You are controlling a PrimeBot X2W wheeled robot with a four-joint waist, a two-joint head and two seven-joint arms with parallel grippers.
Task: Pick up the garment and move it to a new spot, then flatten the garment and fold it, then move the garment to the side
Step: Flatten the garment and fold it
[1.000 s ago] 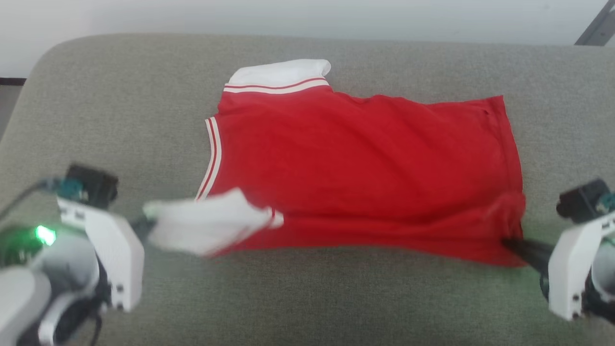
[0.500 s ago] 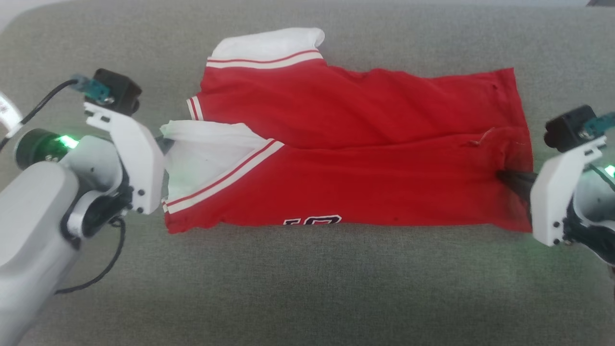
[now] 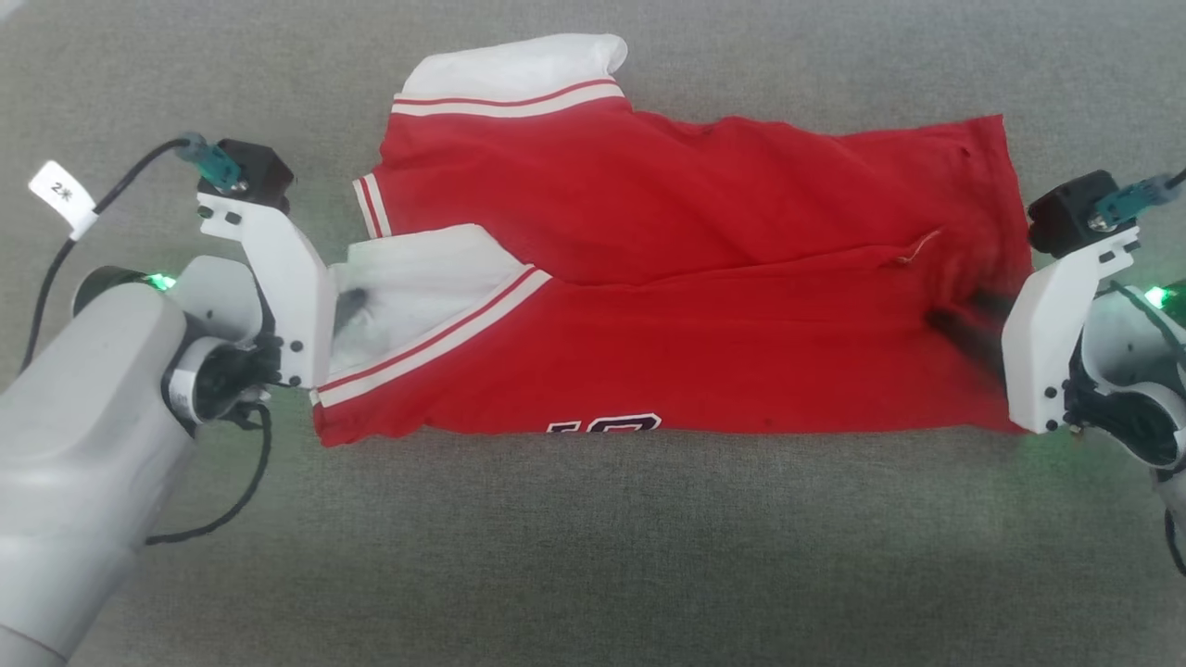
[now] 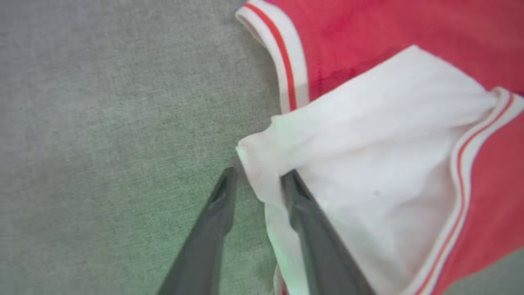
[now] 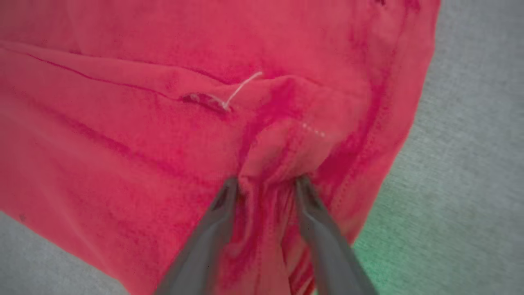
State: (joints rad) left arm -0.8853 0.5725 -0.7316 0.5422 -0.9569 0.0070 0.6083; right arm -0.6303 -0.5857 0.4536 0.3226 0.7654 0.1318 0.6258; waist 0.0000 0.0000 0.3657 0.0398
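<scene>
The garment [image 3: 704, 278], a red jersey with white sleeves and striped trim, lies sideways on the grey cushion. Its near part is folded up over the middle, and dark lettering [image 3: 602, 425] peeks out at the near fold. My left gripper [image 3: 347, 301] is at the folded white sleeve [image 3: 417, 278]. In the left wrist view its fingers [image 4: 258, 178] stand apart, with the sleeve's edge [image 4: 262, 164] loose between them. My right gripper [image 3: 954, 324] is at the hem end. Its fingers [image 5: 266, 182] are parted around a bunched ridge of red cloth [image 5: 282, 147].
The grey fabric cushion [image 3: 593, 556] runs wide in front of the jersey and to both sides. A black cable with a white tag [image 3: 60, 195] loops beside my left arm. A loose pale thread [image 5: 241, 88] lies on the red cloth.
The jersey's near edge was carried up and laid over its middle, which exposed the lettering. Both grippers, shut on the cloth before, now have their fingers parted. The head camera has tilted down.
</scene>
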